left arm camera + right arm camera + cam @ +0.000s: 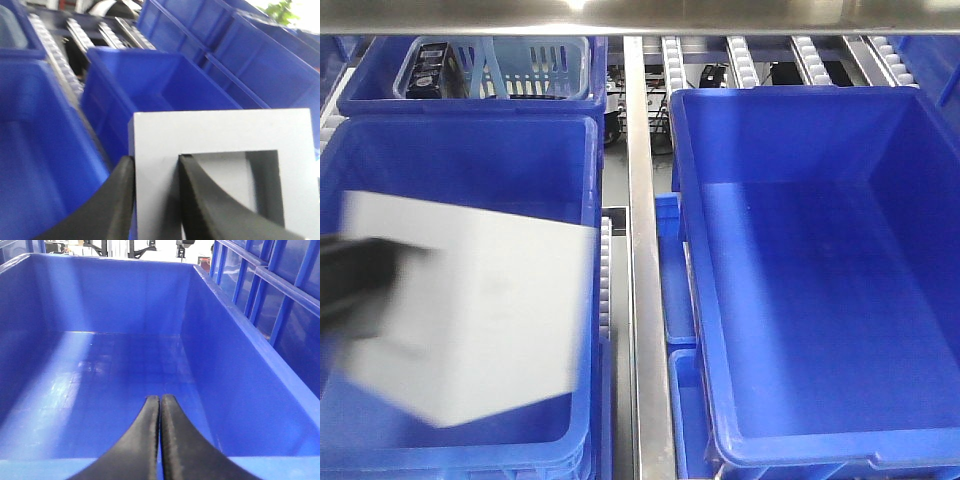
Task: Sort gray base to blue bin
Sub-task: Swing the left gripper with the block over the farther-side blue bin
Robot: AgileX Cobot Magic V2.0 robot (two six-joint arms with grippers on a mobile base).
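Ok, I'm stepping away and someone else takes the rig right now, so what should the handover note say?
Left gripper: shut on the gray base, one finger through its window, one outside the frame wall.
Right gripper: shut, holding nothing, in front of the blue bin on the right, which is empty.
Gray base: held at the near-left bin, blurred in the front view. Whether it clears that bin's floor I cannot tell.
Done: base grasped.
Left: carry it across to the blue bin and release, assuming the right one is the target.
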